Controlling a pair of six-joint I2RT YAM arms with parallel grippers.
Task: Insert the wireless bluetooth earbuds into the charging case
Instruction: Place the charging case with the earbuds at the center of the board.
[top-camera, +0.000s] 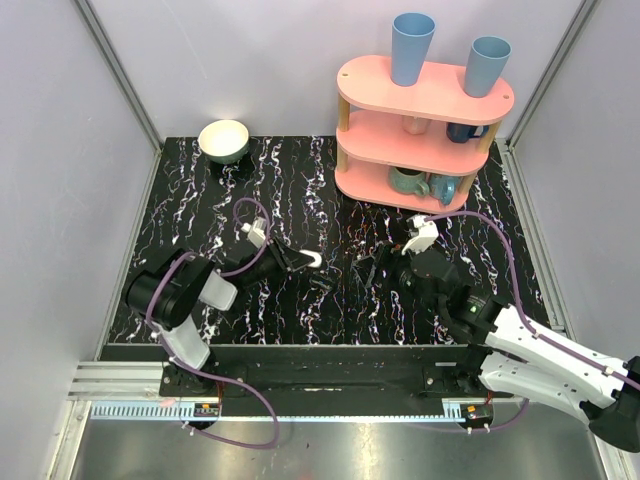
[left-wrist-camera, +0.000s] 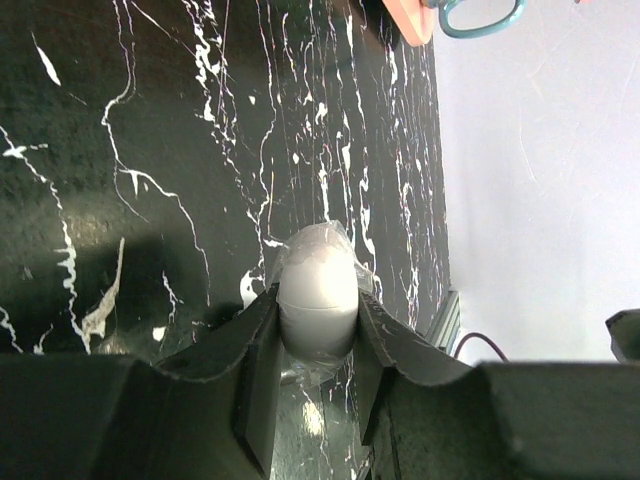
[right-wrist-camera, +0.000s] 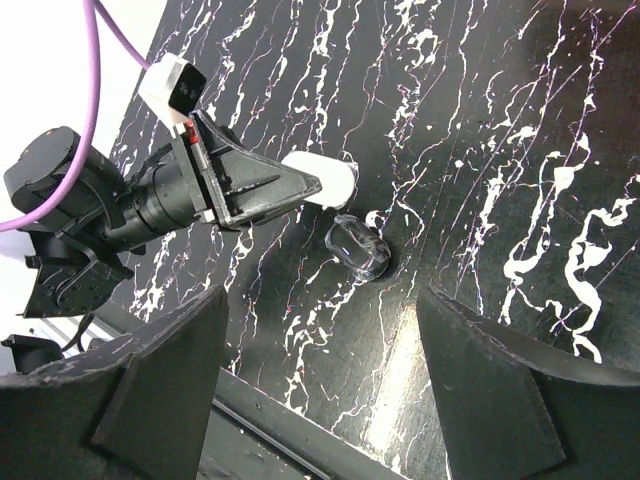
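Near the middle of the bench, a little toward its near edge: charging case (left-wrist-camera: 318, 280) clenched end-on in the left gripper (left-wrist-camera: 318, 305), one finger on each long side, rounded tip poking out past the fingertips. Faint seam noted across the case body; cannot tell whether lid is open or closed. Thin clear film or shell seen around the case in the left wrist view; nature uncertain.

Just beside the case, toward the near edge: small clear plastic piece (right-wrist-camera: 357, 247) lying on the black marble bench (right-wrist-camera: 520, 120), apart from both grippers. Contents, if any, not resolvable.

Right gripper (right-wrist-camera: 322, 300) hovering to the right of that spot, jaws spread wide, nothing between them, aimed down at the clear piece and the case.

Wireless bluetooth earbuds: not found in any view. No white buds made out on the bench, in either gripper, or in the case; possibly hidden, or lost among the white veins.

At the far right corner: pink shelf (top-camera: 425, 100) with cups and mugs. At the far left corner: pale bowl (top-camera: 224, 140). Neither involved.

Progress, judged: early. Done: case secured and presented. Left: locate both buds, confirm lid open, pick each with the free right gripper, seat in the case. No insertion evident yet
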